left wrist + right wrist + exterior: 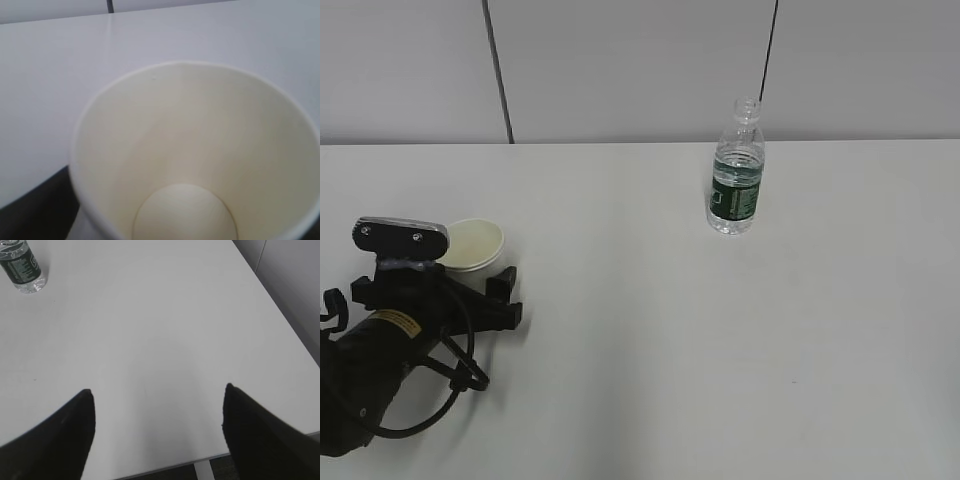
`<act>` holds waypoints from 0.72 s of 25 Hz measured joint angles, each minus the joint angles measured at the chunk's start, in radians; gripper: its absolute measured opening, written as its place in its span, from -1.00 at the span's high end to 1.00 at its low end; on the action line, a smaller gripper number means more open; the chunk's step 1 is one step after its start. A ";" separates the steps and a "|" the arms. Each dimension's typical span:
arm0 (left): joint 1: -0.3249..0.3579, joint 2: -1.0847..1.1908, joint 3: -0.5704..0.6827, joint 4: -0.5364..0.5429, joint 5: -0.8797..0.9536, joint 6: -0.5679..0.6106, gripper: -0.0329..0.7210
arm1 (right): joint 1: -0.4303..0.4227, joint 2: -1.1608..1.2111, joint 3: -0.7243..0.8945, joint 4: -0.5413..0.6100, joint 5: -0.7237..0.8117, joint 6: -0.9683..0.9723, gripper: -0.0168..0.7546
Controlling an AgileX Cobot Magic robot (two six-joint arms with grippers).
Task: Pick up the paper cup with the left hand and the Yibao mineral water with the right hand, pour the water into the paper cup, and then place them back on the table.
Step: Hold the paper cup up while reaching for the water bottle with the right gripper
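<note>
The paper cup (472, 243) stands upright on the white table (650, 340) at the left. It fills the left wrist view (195, 150), where I see its cream inside with nothing in it. My left gripper (470, 272) has its jaws spread around the cup. One black finger (35, 205) shows beside the cup's left wall; the other is hidden behind the cup. The Yibao mineral water (736, 170) stands uncapped at the far middle right, and also shows at the top left of the right wrist view (22, 267). My right gripper (157, 387) is open and empty, far from the bottle and out of the exterior view.
The table's near edge (200, 457) and right edge (280, 315) show in the right wrist view. A grey wall (640, 60) with two dark vertical lines stands behind the table.
</note>
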 joint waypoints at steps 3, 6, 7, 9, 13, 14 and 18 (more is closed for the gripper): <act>0.000 0.000 0.000 0.000 0.000 0.000 -0.63 | 0.000 0.000 0.000 0.000 0.000 0.000 -0.56; 0.000 0.000 -0.001 0.000 0.000 0.000 -0.47 | 0.000 0.000 0.000 0.000 0.000 0.000 -0.56; 0.000 0.000 -0.002 0.000 0.000 0.000 -0.40 | 0.000 0.000 0.000 0.000 0.000 0.000 -0.56; 0.000 0.000 -0.002 0.002 0.000 0.000 -0.29 | 0.000 0.000 0.000 0.000 0.000 0.000 -0.56; 0.000 0.000 -0.002 0.005 0.000 0.000 -0.25 | 0.000 0.000 0.000 0.000 0.000 0.000 -0.56; 0.000 0.000 -0.002 0.009 0.000 0.000 -0.25 | 0.000 0.000 0.000 0.000 0.000 0.000 -0.56; 0.000 -0.016 -0.002 0.071 0.003 0.000 -0.24 | 0.000 0.000 0.000 0.000 0.000 0.000 -0.56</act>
